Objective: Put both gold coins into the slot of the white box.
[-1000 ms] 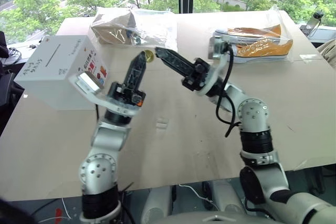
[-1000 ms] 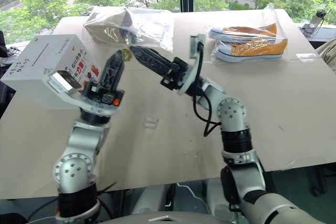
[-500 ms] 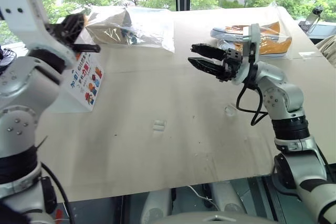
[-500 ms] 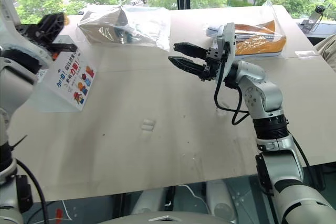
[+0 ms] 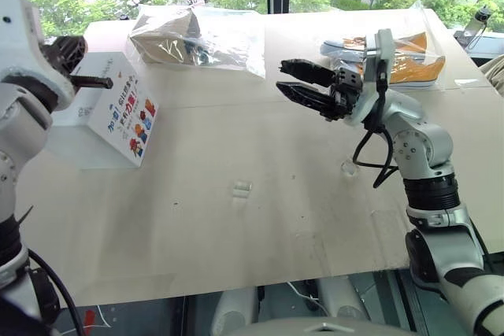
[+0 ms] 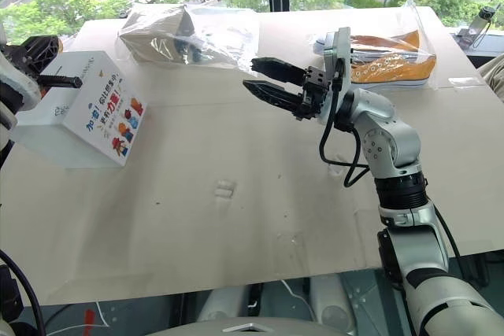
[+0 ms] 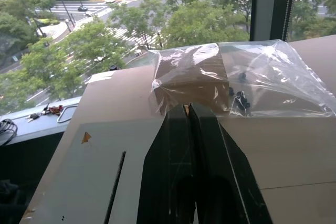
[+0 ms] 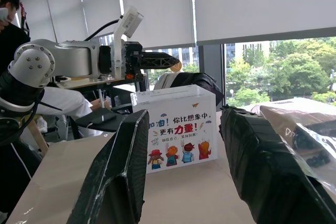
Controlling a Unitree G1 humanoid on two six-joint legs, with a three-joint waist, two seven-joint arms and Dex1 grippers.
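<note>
The white box stands at the table's left, its cartoon side facing the middle. On its plain top runs the slot, a thin dark slit. My left gripper hovers level just above the box top, shut on one gold coin that peeks out at its tip. Over the table's middle my right gripper points toward the box, open with nothing between its fingers.
A clear bag with a brown item lies at the back, just beyond the box. A bag of orange shoes lies at the back right. Two small clear holders rest on the table. A person stands beyond the box's left.
My left arm swung left and up from the table's middle to above the box, rolling its wrist with the coin in its grip. The right gripper rolled and drifted slightly right.
</note>
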